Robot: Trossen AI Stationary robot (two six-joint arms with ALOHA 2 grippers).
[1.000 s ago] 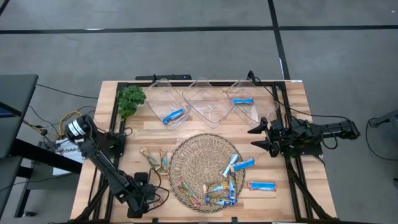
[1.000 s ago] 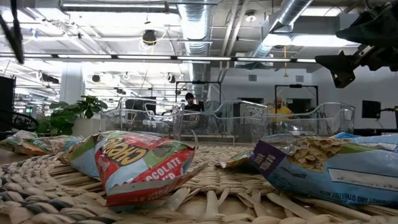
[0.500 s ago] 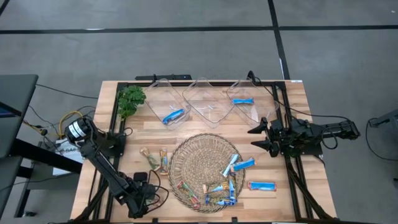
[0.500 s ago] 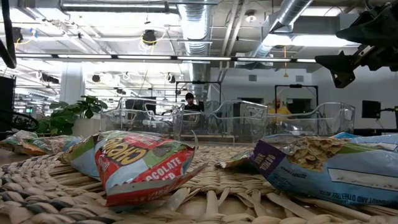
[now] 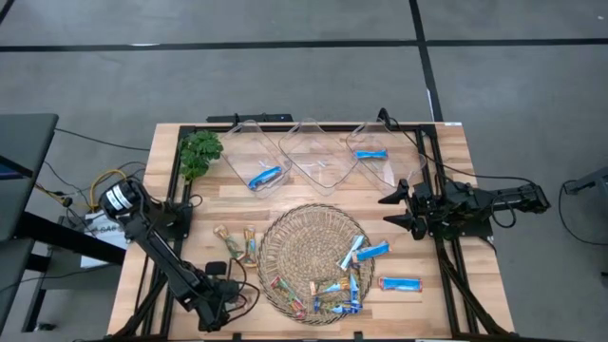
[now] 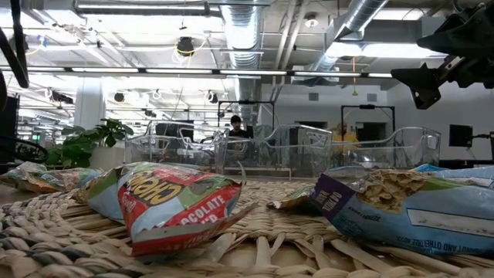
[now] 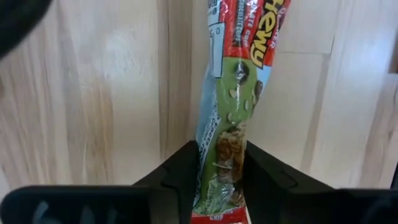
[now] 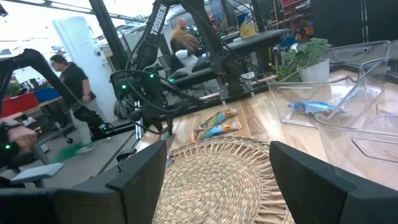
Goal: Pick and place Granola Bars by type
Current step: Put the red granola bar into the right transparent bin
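At lower left of the high view, the left gripper (image 7: 221,180) pinches a green-and-red Chewy granola bar (image 7: 233,106). The right gripper (image 5: 394,209) hangs wide open at the right edge of the table (image 5: 446,171).

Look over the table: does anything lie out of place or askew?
Yes. One blue bar lies on bare wood right of the wicker tray, and several brownish bars lie scattered left of it. The middle clear bin appears empty.

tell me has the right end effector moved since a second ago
No. In the high view the right end effector sits at the same spot beside the wicker tray, open.
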